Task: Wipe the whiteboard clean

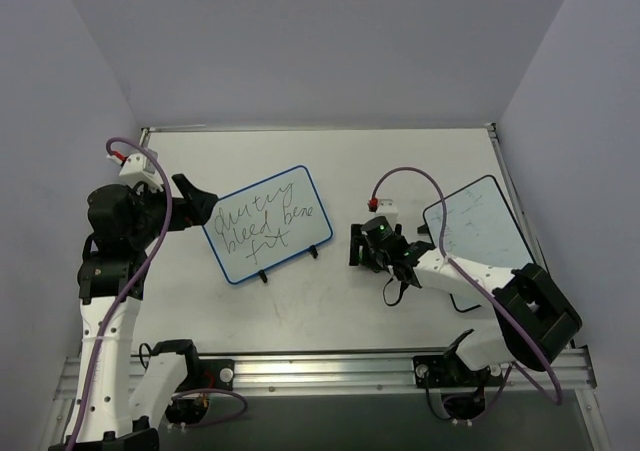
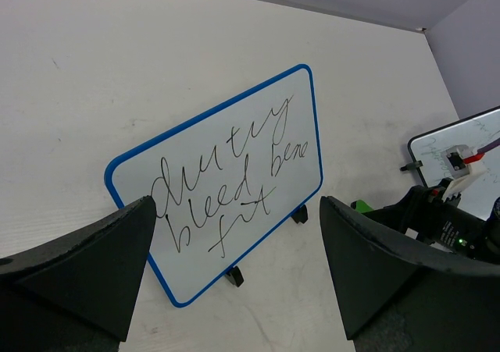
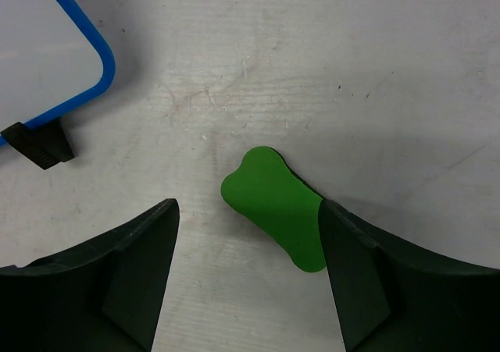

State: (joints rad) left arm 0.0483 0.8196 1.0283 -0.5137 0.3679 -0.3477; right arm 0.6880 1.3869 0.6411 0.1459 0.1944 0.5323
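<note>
The whiteboard (image 1: 268,223) has a thin blue frame, two small black feet and black handwritten scribbles. It lies tilted at the table's middle left and also shows in the left wrist view (image 2: 226,188). Its corner shows in the right wrist view (image 3: 47,48). My left gripper (image 1: 200,203) is open and empty by the board's left edge, above the table (image 2: 234,211). My right gripper (image 1: 358,251) is open, right of the board. A green bone-shaped eraser (image 3: 273,204) lies flat on the table between its jaws (image 3: 248,208), close to the right finger (image 3: 367,274).
A second white board with a black frame (image 1: 478,221) lies at the right, partly under the right arm; it also shows in the left wrist view (image 2: 461,145). Grey walls close in the table (image 1: 330,161) on three sides.
</note>
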